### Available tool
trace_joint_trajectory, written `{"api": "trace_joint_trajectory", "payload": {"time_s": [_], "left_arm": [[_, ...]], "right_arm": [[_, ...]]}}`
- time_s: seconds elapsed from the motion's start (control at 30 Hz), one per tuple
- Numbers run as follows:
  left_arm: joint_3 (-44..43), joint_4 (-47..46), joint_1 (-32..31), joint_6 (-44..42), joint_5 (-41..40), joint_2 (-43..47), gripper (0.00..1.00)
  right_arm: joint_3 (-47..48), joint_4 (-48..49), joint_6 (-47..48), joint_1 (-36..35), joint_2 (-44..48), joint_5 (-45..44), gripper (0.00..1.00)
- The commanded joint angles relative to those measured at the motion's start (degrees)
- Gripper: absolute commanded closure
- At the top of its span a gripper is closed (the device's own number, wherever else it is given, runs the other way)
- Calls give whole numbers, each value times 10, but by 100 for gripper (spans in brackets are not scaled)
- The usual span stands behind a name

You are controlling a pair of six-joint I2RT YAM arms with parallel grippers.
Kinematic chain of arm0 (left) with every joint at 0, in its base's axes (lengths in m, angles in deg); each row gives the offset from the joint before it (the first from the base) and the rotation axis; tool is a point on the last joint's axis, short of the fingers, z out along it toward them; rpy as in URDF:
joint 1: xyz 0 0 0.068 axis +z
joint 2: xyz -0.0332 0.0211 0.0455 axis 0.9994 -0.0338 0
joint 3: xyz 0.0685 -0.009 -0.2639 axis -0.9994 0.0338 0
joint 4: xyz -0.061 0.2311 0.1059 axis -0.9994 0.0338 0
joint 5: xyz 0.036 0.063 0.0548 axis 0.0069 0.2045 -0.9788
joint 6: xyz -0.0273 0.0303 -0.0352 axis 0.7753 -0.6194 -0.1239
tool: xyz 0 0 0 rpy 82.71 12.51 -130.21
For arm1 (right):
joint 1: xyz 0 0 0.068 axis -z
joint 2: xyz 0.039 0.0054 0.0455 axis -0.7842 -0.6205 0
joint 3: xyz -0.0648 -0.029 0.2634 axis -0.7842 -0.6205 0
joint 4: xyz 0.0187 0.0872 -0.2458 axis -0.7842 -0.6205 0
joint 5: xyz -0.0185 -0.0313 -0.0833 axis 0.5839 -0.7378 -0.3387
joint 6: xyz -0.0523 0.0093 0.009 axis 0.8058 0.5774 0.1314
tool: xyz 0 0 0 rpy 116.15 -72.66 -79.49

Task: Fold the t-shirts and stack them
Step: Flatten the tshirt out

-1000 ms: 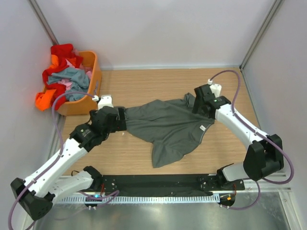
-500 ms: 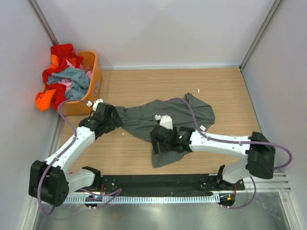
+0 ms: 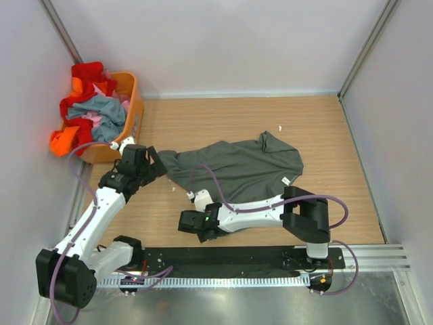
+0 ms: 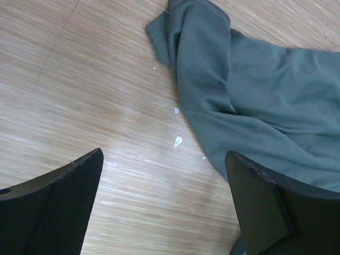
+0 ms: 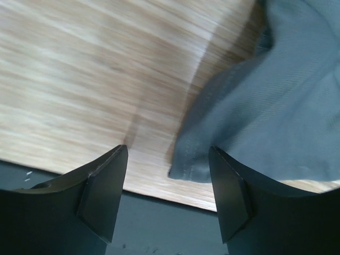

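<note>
In the upper left of the overhead frame we see the orange basket (image 3: 137,101) heaped with the other t-shirts (image 3: 91,112), red, orange, pink and blue-grey; just below and right of it the left hand (image 3: 154,164) hangs over the counter (image 3: 325,135), jaws spread wide and gripping nothing; in its wrist view only bare wood lies between the fingers, with the dark grey t-shirt (image 4: 255,90) off to the upper right. That shirt lies rumpled across the middle of the counter, long axis running left to right, its left tip just beside the left hand; the right hand (image 3: 189,223) sits low, left of centre, its jaws partly apart on either side of the hem corner (image 5: 183,170), not pinching it. We judge the right hand nearer a grasp; the left would need to shift rightward onto the cloth.
</note>
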Motion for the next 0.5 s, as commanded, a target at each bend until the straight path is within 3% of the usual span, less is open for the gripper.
{"api": "trace_joint_trajectory", "payload": {"time_s": [0.0, 0.13, 0.27, 0.33, 0.37, 0.43, 0.47], "left_arm": [[-6, 7, 2, -13, 11, 6, 2], [2, -2, 3, -9, 12, 11, 2], [7, -9, 3, -5, 12, 3, 3], [7, -9, 3, -4, 13, -1, 4], [9, -10, 3, -4, 13, -3, 4], [12, -10, 3, -3, 12, -1, 4], [13, -11, 3, -2, 11, 0, 5]], "right_arm": [[-9, -36, -49, 5, 14, -41, 33], [-48, -29, -56, 5, 29, -39, 40], [-75, 12, -49, 5, 33, -22, 67], [-87, 17, -46, 6, 29, -14, 76], [-92, 21, -46, 5, 31, -15, 88], [-102, 13, -48, 7, 39, -34, 99], [-104, -8, -49, 11, 53, -43, 99]]}}
